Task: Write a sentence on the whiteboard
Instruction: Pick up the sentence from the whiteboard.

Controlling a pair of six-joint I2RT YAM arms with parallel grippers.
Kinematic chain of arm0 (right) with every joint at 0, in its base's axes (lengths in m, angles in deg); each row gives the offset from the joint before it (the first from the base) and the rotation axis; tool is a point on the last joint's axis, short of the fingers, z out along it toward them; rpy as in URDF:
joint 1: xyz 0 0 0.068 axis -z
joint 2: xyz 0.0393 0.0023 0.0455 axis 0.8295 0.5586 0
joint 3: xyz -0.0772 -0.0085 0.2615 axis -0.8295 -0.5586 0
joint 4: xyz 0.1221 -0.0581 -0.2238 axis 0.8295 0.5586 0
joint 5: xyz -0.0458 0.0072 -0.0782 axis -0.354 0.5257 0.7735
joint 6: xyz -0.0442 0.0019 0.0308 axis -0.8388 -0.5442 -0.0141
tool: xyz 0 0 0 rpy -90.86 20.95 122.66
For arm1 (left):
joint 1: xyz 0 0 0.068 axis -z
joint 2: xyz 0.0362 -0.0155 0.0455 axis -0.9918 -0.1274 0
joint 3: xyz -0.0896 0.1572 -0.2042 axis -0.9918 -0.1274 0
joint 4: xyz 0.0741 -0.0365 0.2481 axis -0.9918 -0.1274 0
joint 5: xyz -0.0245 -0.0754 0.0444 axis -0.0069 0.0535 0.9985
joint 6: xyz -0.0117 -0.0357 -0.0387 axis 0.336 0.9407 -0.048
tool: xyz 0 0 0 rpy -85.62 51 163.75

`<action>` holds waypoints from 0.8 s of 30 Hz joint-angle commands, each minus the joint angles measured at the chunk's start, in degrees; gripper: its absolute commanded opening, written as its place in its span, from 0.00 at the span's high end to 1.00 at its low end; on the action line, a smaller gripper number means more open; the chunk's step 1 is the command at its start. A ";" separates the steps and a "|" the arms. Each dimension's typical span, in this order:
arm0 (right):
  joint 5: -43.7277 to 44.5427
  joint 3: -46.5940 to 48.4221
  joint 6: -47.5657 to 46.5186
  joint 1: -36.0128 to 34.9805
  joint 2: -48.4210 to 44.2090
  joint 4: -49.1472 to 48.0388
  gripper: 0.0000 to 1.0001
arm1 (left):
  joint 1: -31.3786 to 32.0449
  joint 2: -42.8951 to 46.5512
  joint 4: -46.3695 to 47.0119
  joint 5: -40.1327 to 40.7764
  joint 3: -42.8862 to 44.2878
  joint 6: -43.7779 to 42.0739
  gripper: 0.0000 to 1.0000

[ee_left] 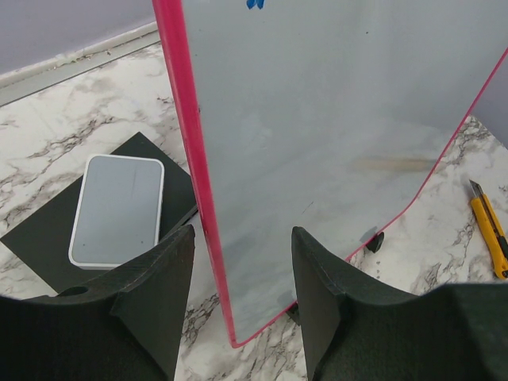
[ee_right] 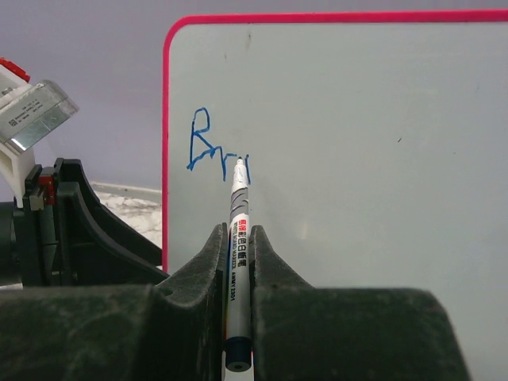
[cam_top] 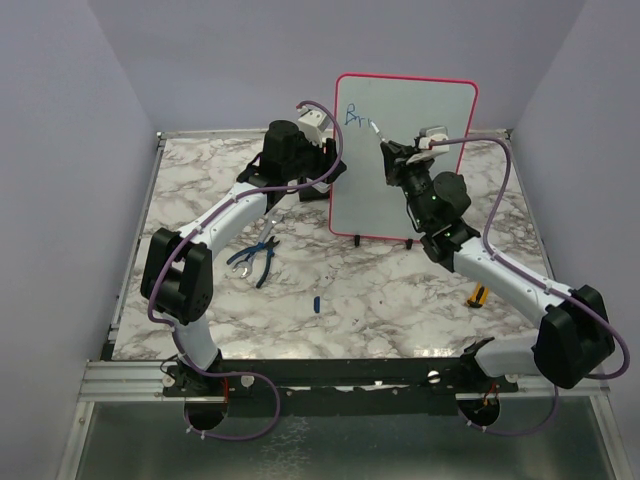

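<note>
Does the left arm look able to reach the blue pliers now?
Probably yes: the pliers lie uncovered beside it, and the left gripper stands open astride the edge of the whiteboard.

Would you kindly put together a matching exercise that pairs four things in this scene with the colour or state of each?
Things:
1. marker
2. pliers
3. utility knife
4. whiteboard

States:
A. blue-handled, lying flat on the table
B. standing upright, with a red-pink frame
C. clamped in the right gripper, tip against the board
D. yellow, lying flat on the table

Pairs: 1-C, 2-A, 3-D, 4-B
</note>
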 commanded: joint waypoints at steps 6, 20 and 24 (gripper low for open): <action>0.82 2.57 -1.34 0.39 1.27 -1.50 0.99 | -0.02 1.89 -0.24 -0.46 0.12 0.00 0.47; 1.74 4.66 -2.47 0.39 4.08 -2.52 0.99 | -0.05 1.84 -0.33 -0.39 0.06 -0.29 0.48; 2.20 4.67 -2.52 0.39 4.23 -2.87 0.99 | -0.03 1.78 -0.42 -0.38 0.12 -0.29 0.48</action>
